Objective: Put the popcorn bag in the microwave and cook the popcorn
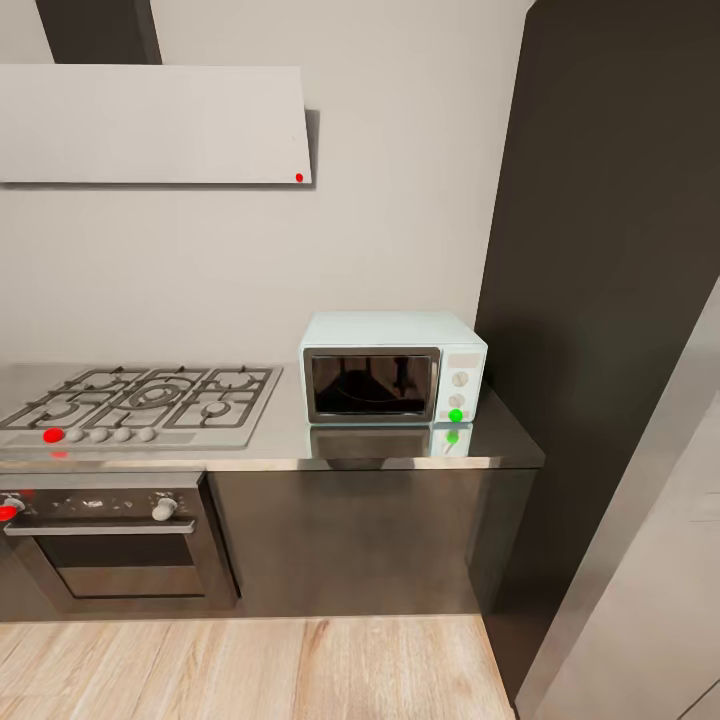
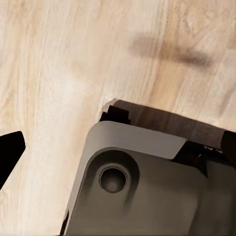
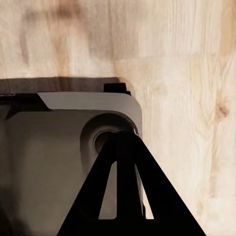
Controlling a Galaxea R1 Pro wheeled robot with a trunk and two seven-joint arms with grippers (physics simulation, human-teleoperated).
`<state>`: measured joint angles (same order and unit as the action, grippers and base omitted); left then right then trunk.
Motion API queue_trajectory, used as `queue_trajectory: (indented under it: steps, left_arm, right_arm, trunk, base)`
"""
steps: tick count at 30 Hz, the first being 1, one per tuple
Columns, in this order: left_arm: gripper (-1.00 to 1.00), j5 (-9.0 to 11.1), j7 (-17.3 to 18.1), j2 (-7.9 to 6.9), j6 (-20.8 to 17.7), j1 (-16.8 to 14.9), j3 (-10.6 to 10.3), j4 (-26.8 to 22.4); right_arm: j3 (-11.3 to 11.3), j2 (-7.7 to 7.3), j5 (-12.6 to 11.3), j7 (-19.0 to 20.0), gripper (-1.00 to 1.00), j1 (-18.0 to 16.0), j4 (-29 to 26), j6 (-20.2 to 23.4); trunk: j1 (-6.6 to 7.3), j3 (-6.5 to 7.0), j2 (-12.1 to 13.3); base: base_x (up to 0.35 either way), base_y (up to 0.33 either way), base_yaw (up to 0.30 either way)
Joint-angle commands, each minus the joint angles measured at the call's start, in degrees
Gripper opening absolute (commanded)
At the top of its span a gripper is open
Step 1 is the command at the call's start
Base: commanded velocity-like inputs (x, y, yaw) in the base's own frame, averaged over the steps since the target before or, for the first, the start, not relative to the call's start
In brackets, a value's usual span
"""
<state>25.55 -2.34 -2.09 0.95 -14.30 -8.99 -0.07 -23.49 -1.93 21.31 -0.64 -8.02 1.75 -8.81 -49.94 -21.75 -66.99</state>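
Ahead, microwave [image 1: 393, 367] door shut, near countertop [image 1: 290, 440] right end; both grippers aimed floorward, finger state unclear.

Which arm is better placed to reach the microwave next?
Right, marginally: the microwave stands slightly right of centre in the head view. The left gripper and right gripper hang over the floor, neither near.

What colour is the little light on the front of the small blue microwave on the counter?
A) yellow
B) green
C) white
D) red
B: the head view shows a green dot at the bottom of the cream control panel of the microwave, below its two knobs, with its reflection on the shiny countertop.
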Motion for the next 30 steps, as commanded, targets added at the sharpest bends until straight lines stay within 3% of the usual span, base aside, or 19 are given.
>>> queue_trajectory:
  steps: [1, 3, 5, 6, 7, 8, 9, 10, 13, 16, 17, 30]
  left_arm:
    - [1.00, 0.5, -0.2, -0.34, 0.1, 0.0, -0.5, 0.0]
    - [1.00, 0.5, -0.4, -1.68, 0.1, 0.0, -0.5, 0.1]
    - [1.00, 0.6, -0.4, -2.78, 0.1, 0.0, -0.5, 0.1]
    - [1.00, 0.5, -0.4, -2.33, 0.0, 0.0, -0.5, 0.1]
    - [1.00, 0.4, -0.3, -1.36, -0.1, 0.0, -0.6, 0.1]
    - [1.00, 0.3, -0.3, -0.69, -0.1, 0.2, -0.6, 0.1]
    - [1.00, 0.3, -0.3, -0.61, 0.1, 1.0, -0.6, 0.1]
    - [1.00, 0.3, -0.3, -0.67, 0.1, 1.2, -0.6, 0.1]
    - [1.00, 0.4, -0.3, -0.68, 0.2, 1.4, -0.6, 0.0]
    - [1.00, 0.5, -0.3, -0.41, 3.5, 1.5, -0.6, 0.0]
    - [1.00, -0.1, -0.3, -0.55, 4.4, 1.5, -0.6, -0.6]
    - [1.00, -0.1, -0.3, -0.55, 4.4, 1.5, -0.6, -0.6]
  right_arm:
    - [-0.5, -0.17, 0.5, -0.1, -1.00, -0.1, 0.2, -0.3]
    - [-0.7, -1.21, -0.5, -0.1, -1.00, -0.1, 0.2, -0.4]
    - [-0.8, -4.77, -5.8, 0.0, -1.00, 0.6, 0.2, -0.6]
    - [-0.8, -5.11, -6.8, 0.1, -1.00, 0.7, 0.2, -0.6]
    - [-0.6, -5.05, -7.2, 0.1, -1.00, 0.8, 0.2, -0.6]
    - [-0.5, -4.08, -7.4, 0.1, -1.00, 0.9, 0.2, -0.6]
    - [-0.3, -2.59, -6.2, 0.1, -1.00, 0.9, 0.2, -0.7]
    - [-0.3, -2.27, -5.3, 0.1, -1.00, 0.9, 0.2, -0.7]
    - [-0.3, -2.15, -4.5, 0.1, -1.00, 0.9, 0.2, -0.7]
    - [-0.3, -2.17, -4.4, 0.1, -1.00, 0.9, 0.2, -0.7]
    - [-0.6, -1.20, -4.1, 0.1, -1.00, 0.9, -0.4, -0.1]
    - [-0.6, -1.23, -4.1, 0.1, -1.00, 0.9, -0.4, -0.1]
  trunk:
    - [0.00, -0.06, 0.0]
    - [0.00, -0.06, 0.0]
    - [0.00, -0.06, 0.0]
    - [0.00, -0.06, 0.0]
    - [0.00, -0.06, 0.0]
    - [0.00, -0.06, 0.0]
    - [0.00, -0.06, 0.0]
    - [0.00, -0.06, 0.0]
    - [0.00, -0.06, 0.0]
    - [0.00, -0.06, 0.0]
    - [0.00, -0.06, 0.0]
    - [0.00, -0.06, 0.0]
  base:
    - [0.000, 0.000, 0.000]
    - [0.000, 0.000, 0.000]
    - [0.000, 0.000, 0.000]
    - [0.000, 0.000, 0.000]
    - [0.000, 0.000, 0.000]
    - [0.000, 0.000, 0.000]
    - [0.000, 0.000, 0.000]
    - [0.000, 0.000, 0.000]
    - [0.000, 0.000, 0.000]
    - [0.000, 0.000, 0.000]
    - [0.000, 0.000, 0.000]
    - [0.000, 0.000, 0.000]
